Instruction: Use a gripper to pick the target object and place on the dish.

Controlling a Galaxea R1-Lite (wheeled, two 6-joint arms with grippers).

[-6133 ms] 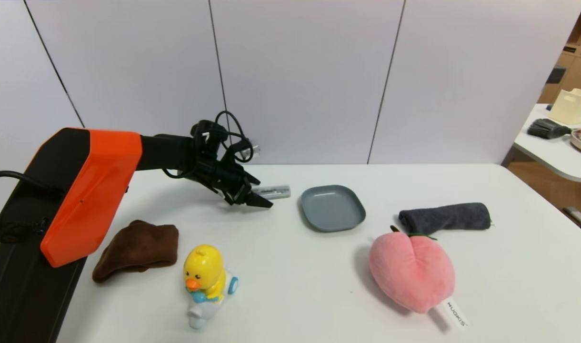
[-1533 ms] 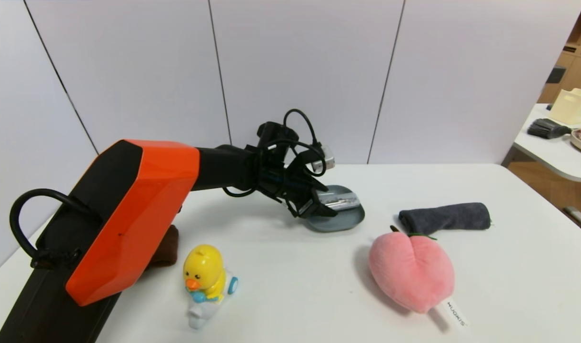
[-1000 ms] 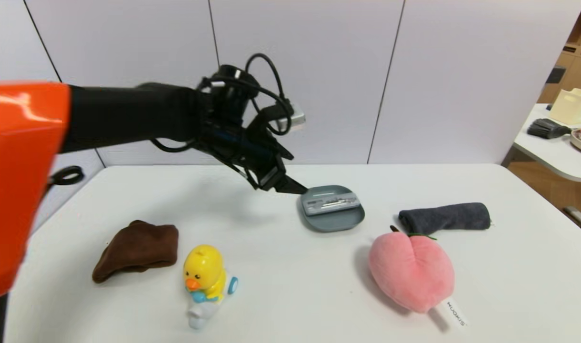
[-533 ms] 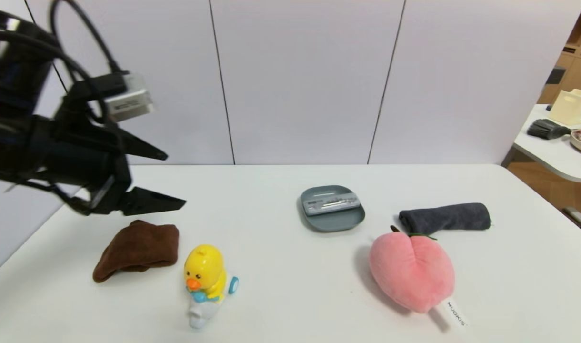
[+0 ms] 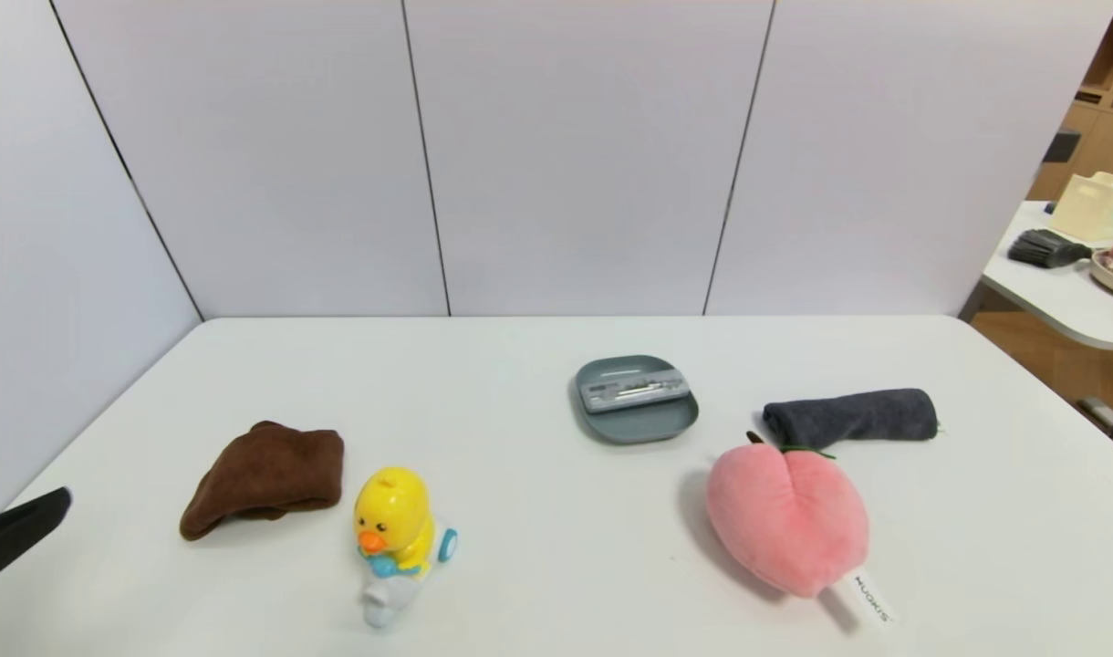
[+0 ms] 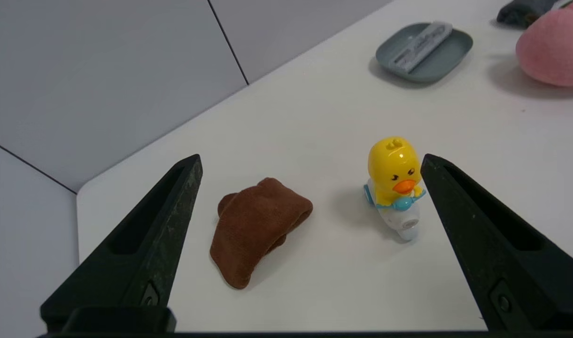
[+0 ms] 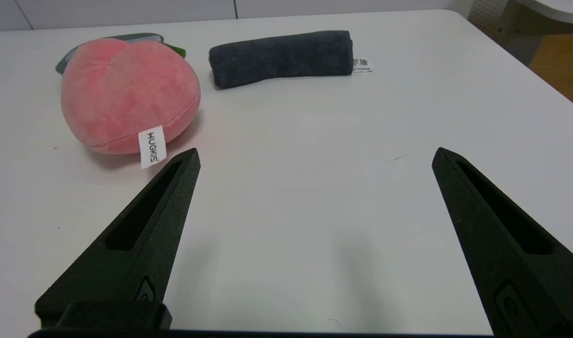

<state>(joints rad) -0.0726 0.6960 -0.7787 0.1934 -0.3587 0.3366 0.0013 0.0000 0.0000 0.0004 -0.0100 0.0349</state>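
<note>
The silver-grey case (image 5: pixel 634 393) lies flat inside the grey-blue dish (image 5: pixel 637 423) at the table's middle back, and the left wrist view shows the case (image 6: pixel 422 40) on the dish (image 6: pixel 444 60) far off. My left gripper (image 6: pixel 310 162) is open and holds nothing, pulled back off the table's left front corner; only one fingertip (image 5: pixel 23 531) shows in the head view. My right gripper (image 7: pixel 314 157) is open over bare table near the right front, with nothing between its fingers.
A brown cloth (image 5: pixel 265 474) and a yellow duck toy (image 5: pixel 394 534) sit front left. A pink plush peach (image 5: pixel 787 516) and a rolled dark grey cloth (image 5: pixel 853 416) lie right of the dish. A second table (image 5: pixel 1067 274) stands at far right.
The left arm carried the case to the dish, let it go there, then drew back up and to the left until almost out of the head view.
</note>
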